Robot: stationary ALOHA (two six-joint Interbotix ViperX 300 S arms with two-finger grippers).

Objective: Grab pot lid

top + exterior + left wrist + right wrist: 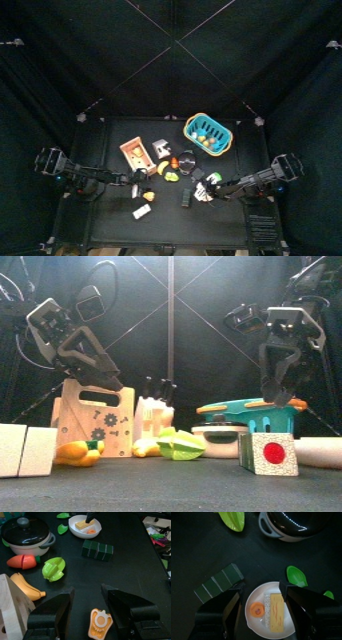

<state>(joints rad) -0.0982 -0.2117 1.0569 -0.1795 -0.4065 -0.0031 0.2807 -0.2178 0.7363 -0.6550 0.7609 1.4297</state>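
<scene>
The pot is white, with a glossy black pot lid that has a round knob. In the right wrist view the pot lid shows beyond the jaws. My right gripper is open and hangs over a white bowl that holds a carrot slice and a yellow wedge, a short way from the pot. My left gripper is open above the bare table with an orange toy piece on it, lower than its jaws. It is well apart from the pot. Neither gripper holds anything.
Beside the pot lie a carrot, a green vegetable, a banana and a dark green box. A wooden board stands at the left. A teal basket sits at the back right.
</scene>
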